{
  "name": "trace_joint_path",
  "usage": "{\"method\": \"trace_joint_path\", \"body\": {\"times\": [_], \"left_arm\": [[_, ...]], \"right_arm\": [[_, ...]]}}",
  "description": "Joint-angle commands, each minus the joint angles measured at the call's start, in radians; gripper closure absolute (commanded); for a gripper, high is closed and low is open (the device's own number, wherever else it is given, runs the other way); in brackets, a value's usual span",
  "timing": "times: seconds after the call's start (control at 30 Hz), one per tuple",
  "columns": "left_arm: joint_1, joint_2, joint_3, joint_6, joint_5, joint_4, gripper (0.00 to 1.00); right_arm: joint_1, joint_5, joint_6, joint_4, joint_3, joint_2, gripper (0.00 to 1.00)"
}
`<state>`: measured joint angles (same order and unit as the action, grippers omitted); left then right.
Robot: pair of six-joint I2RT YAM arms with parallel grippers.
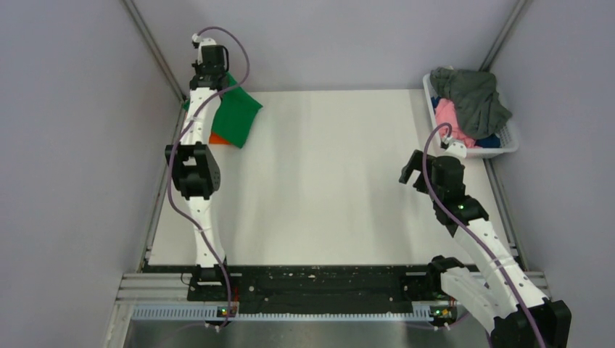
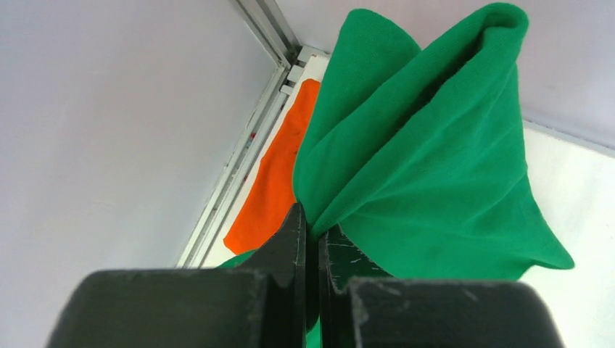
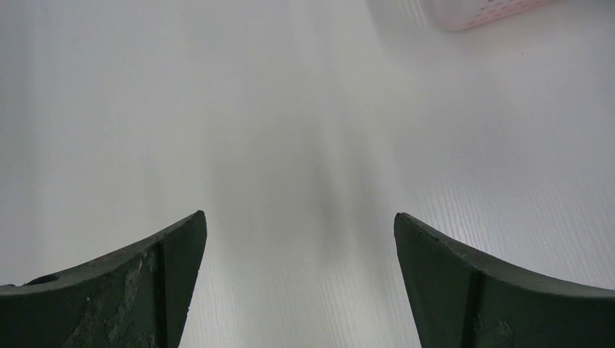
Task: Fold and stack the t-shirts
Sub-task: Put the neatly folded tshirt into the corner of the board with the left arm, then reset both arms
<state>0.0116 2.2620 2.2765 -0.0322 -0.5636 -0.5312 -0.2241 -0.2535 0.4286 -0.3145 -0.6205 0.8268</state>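
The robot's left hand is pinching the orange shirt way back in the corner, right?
Not quite. The left gripper is shut on the green t-shirt, not the orange one. The orange t-shirt lies flat behind it, with nothing gripping it. The left wrist view shows this most clearly. The rest of what you said is right.

orange t-shirt mostly hidden behind green t-shirt, basket cropped
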Motion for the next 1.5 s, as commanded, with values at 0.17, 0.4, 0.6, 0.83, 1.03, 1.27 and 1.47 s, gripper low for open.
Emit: {"method": "trace_joint_path", "body": {"times": [0.17, 0.4, 0.6, 0.83, 1.03, 1.27, 1.47], "left_arm": [[-0.109, 0.073, 0.04, -0.107, 0.081, 0.035, 1.0], [-0.157, 0.12, 0.008, -0.125, 0.066, 0.071, 1.0], [-0.2, 0.152, 0.009, -0.187, 0.084, 0.052, 1.0], [-0.21, 0.178, 0.012, -0.199, -0.026, 0.038, 0.56], [-0.21, 0.113, 0.01, -0.271, -0.01, -0.023, 0.01], [-0.187, -0.134, -0.225, -0.429, 0.166, -0.009, 0.01], [-0.117, -0.535, -0.759, -0.546, 0.365, 0.21, 0.01]], "right_arm": [[0.006, -0.035, -0.011, 0.037, -0.012, 0.004, 0.01], [0.006, -0.05, -0.014, 0.035, -0.009, 0.005, 0.01], [0.007, -0.055, -0.013, 0.035, -0.008, 0.017, 0.01], [0.007, -0.057, -0.011, 0.035, -0.008, 0.027, 0.01], [0.006, -0.049, -0.012, 0.033, -0.01, 0.025, 0.01], [0.007, -0.016, -0.009, 0.029, -0.01, 0.009, 0.01], [0.006, 0.045, 0.006, 0.012, -0.01, -0.017, 0.01]]}}
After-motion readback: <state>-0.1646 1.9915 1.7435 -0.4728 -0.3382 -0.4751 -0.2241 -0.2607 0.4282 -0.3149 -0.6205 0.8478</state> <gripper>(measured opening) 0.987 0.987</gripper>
